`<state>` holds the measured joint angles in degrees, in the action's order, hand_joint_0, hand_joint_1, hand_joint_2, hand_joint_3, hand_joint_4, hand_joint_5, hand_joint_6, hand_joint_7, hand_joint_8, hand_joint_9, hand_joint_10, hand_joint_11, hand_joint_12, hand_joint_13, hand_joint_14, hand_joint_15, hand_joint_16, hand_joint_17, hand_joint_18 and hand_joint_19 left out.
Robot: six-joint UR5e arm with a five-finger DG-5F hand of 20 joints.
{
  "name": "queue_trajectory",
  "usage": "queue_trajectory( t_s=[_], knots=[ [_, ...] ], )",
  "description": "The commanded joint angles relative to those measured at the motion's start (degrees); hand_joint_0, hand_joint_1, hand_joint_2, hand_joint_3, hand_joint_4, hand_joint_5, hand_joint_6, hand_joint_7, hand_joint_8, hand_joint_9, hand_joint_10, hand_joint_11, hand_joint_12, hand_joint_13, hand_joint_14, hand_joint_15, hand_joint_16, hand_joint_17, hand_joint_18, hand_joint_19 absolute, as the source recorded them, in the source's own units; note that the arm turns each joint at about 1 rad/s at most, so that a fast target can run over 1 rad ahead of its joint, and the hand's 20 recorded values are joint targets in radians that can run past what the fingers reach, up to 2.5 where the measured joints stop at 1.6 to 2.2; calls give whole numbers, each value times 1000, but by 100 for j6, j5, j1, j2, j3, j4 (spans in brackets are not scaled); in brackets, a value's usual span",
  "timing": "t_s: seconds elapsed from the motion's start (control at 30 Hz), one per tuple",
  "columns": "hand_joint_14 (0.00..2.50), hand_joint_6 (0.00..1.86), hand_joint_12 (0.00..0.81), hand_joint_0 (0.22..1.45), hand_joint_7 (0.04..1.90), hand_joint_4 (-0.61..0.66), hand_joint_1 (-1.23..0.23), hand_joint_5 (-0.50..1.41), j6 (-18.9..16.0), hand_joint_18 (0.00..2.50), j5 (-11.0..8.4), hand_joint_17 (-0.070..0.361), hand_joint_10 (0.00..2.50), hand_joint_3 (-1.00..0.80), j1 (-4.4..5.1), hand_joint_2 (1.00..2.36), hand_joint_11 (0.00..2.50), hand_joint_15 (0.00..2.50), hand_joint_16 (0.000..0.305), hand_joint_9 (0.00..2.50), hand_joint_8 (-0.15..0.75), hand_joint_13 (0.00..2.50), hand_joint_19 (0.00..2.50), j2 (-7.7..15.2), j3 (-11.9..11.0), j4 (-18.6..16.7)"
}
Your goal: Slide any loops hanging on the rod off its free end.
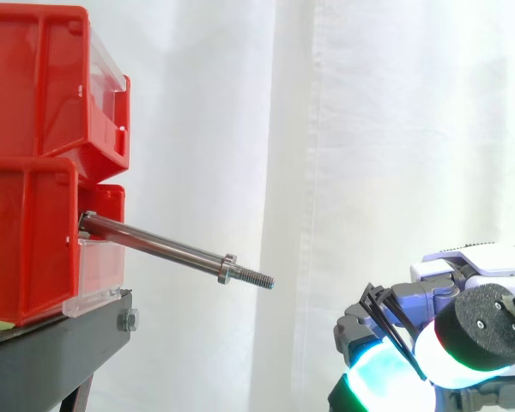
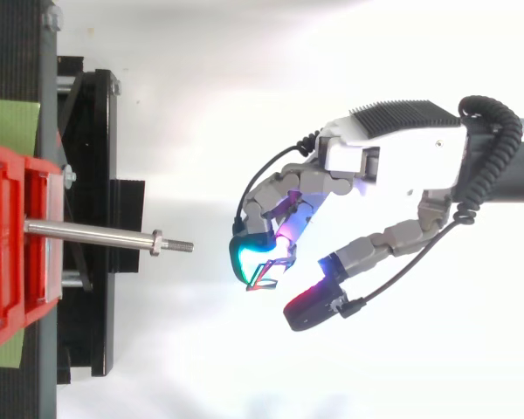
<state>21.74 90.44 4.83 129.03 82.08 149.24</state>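
A steel rod (image 1: 163, 245) sticks out of the lower red bin (image 1: 26, 240), sloping slightly down to a nut and a threaded free end (image 1: 257, 278). Nothing hangs on the rod (image 2: 96, 234). My hand (image 2: 393, 148) is off to the right of the free end and lower, a short gap away. Its fingers are curled, with glowing cyan and green pads pinching a thin dark loop (image 2: 264, 278). In the side view the loop (image 1: 395, 330) shows as thin dark lines across the fingers of the hand (image 1: 463, 335).
Two red bins are stacked, the upper one (image 1: 34, 86) on the lower, on a black stand (image 1: 60, 352) at the left. A white curtain hangs behind. Open space lies between the rod's tip and the hand.
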Motion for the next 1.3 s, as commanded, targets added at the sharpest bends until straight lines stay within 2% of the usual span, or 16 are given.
queue_trajectory(
  t_s=[0.0, 0.17, 0.2, 0.23, 0.37, 0.53, 1.27],
  knots=[
    [5, 903, 363, 620, 1186, 93, -754, -128, -557, 846, -220, 114, 11, -116, 54, 1013, 509, 157, 51, 1059, 349, 691, 393, -150, 1, 422],
    [6, 906, 337, 645, 1213, 36, -764, -141, -996, 792, -554, 101, 13, -174, 141, 1018, 522, 163, 45, 1016, 324, 666, 417, -370, -7, 853],
    [6, 907, 334, 652, 1215, 29, -772, -144, -1137, 788, -659, 99, 13, -191, 185, 1017, 529, 165, 44, 1015, 317, 665, 418, -423, -60, 984],
    [6, 907, 332, 660, 1220, 29, -778, -145, -1216, 788, -677, 99, 13, -209, 194, 1017, 536, 169, 44, 1015, 316, 665, 418, -423, -113, 1046],
    [6, 911, 332, 673, 1191, 24, -780, -148, -1365, 791, -685, 99, 15, -255, 212, 1015, 534, 163, 44, 1012, 314, 671, 417, -423, -262, 1222],
    [6, 913, 332, 684, 1175, 44, -781, -153, -1392, 793, -729, 98, 15, -359, 229, 1011, 535, 159, 44, 1009, 310, 672, 407, -423, -315, 1239],
    [7, 910, 331, 651, 1149, 115, -707, -145, -1594, 785, -808, 97, 13, -500, 247, 1000, 520, 161, 43, 1003, 308, 662, 408, -423, -315, 1213]
  ],
)
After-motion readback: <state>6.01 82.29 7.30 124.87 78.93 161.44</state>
